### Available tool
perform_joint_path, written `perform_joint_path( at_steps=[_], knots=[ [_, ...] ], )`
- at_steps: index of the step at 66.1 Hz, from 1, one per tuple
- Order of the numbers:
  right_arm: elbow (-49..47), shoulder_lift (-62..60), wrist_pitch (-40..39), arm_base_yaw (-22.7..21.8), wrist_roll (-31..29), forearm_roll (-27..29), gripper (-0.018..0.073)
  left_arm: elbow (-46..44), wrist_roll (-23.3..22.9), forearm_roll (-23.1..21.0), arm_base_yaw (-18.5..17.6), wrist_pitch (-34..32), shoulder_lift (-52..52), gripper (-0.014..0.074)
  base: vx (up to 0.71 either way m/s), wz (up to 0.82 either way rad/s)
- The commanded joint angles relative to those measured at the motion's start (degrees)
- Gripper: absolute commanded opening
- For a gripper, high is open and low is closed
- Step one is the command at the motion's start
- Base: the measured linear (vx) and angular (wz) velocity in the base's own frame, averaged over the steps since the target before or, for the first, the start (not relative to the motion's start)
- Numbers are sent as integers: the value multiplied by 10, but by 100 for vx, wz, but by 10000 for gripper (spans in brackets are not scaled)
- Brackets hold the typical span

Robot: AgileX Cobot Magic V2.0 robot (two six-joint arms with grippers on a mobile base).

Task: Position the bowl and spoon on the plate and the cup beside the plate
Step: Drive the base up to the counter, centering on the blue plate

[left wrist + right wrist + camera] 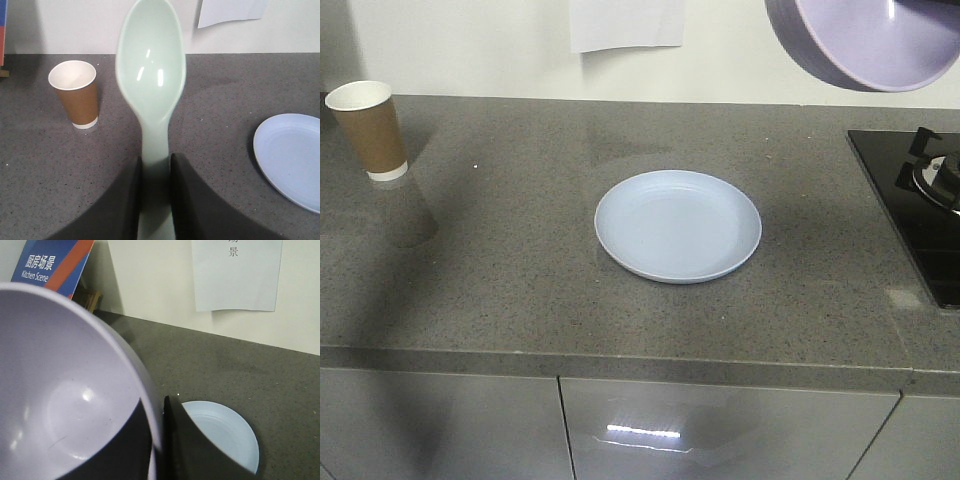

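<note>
Deep lavender-purple plastic bowl (pixel 880 45) aloft far right, rim pinched by right gripper (pixel 159 440); nothing placed yet.
Pale mint-green plastic spoon (pixel 150 75) clamped in left gripper (pixel 155 190); round blue-lilac plastic plate (pixel 678 225) bare, centre; brown paper cup (pixel 370 128) far left.

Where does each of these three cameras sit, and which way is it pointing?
Front view: high before the countertop, looking down on plate, cup and hob; no arm shows, only the bowl aloft top right.
Left wrist view: mounted behind the left gripper, shut on the spoon, facing the wall.
Right wrist view: mounted behind the right gripper, clamping the bowl's rim, facing the wall.
Shared: all three show the plate; front and left wrist show the cup.
</note>
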Motion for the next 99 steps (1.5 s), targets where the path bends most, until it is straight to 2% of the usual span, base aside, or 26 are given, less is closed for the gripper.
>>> perform_joint_path(
  at_steps=[1,99],
  knots=[
    [-16,-14,-24,-1,-5,33,-10,-16,-4,-4,0,-37,-10,-6,4,-5],
    [-16,-14,-24,-1,-5,33,-10,-16,-4,-4,0,-37,-10,-6,3,-2]
  ],
)
